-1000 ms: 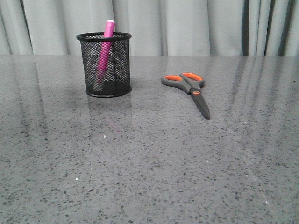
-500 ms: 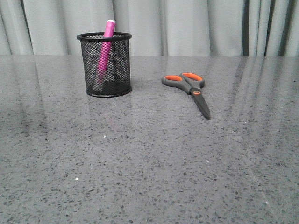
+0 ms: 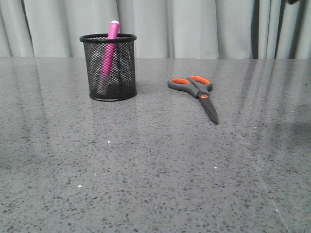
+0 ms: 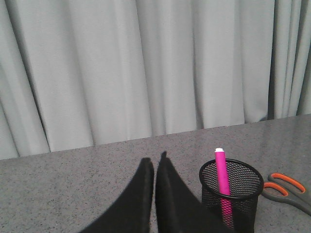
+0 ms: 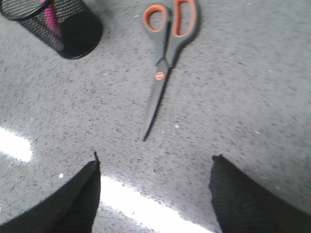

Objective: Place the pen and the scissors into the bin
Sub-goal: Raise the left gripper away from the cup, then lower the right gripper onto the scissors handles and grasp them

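Observation:
The black mesh bin [image 3: 108, 67] stands upright at the back left of the grey table. The magenta pen [image 3: 110, 51] leans inside it, its whitish cap above the rim. The scissors [image 3: 197, 92] lie flat and closed to the bin's right, blades pointing toward the front. Only a small dark bit of my right arm shows at the top right edge of the front view. In the left wrist view my left gripper [image 4: 154, 160] is shut and empty, beside the bin [image 4: 231, 191] with the pen [image 4: 222, 179]; the scissors [image 4: 286, 187] lie beyond. In the right wrist view my right gripper [image 5: 154, 158] is open and empty above the table, short of the scissors' blade tip [image 5: 165, 58]. The bin [image 5: 58, 26] is there too.
A pale grey curtain [image 3: 194, 26] hangs behind the table's far edge. The speckled grey tabletop [image 3: 155, 174] stretches across the front view. Bright light reflections lie on the table under the right gripper [image 5: 146, 206].
A shadow has spread over the table at the front right. The pen, bin and scissors have not moved.

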### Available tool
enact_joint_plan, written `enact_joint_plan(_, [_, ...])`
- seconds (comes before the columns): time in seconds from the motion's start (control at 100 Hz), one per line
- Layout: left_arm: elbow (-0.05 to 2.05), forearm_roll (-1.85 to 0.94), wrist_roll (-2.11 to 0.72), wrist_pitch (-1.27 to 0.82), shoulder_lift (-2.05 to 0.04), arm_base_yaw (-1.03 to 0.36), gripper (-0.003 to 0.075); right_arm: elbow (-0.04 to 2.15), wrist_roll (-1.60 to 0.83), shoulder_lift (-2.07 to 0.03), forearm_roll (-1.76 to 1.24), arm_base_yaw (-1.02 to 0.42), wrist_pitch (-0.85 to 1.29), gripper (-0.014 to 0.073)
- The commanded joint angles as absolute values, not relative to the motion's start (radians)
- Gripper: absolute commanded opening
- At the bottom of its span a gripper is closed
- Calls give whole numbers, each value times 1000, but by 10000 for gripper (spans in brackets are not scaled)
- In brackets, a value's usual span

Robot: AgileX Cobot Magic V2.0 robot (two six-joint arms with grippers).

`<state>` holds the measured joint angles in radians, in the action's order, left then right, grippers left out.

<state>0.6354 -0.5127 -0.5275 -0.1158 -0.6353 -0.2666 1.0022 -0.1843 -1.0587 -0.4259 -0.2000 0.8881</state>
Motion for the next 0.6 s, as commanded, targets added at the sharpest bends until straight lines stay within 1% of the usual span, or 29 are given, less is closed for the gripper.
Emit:
enact_joint_plan(0.0, [664, -524, -521, -38, -633, -265, -22, 1108, -192, -1127, -419, -248, 883, 433])
enact_joint_plan(0.09, [664, -524, -521, -38, -633, -265, -22, 1188, -126, -1204, -321, -309, 893, 433])
enact_joint_plan(0.19, [664, -526, -521, -34, -633, -265, -22, 1273, 50, -1298, -91, -373, 934, 433])
enact_joint_plan(0.26, [664, -529, -521, -32, -633, -265, -22, 1333, 140, -1372, 11, -405, 989, 433])
enact_joint_plan(0.4, [664, -537, -521, -26, -633, -265, -22, 1436, 155, -1506, 31, -439, 1016, 433])
enact_joint_plan(0.59, [664, -542, -521, -22, -633, -265, -22, 1548, 155, -1665, 12, -441, 1027, 433])
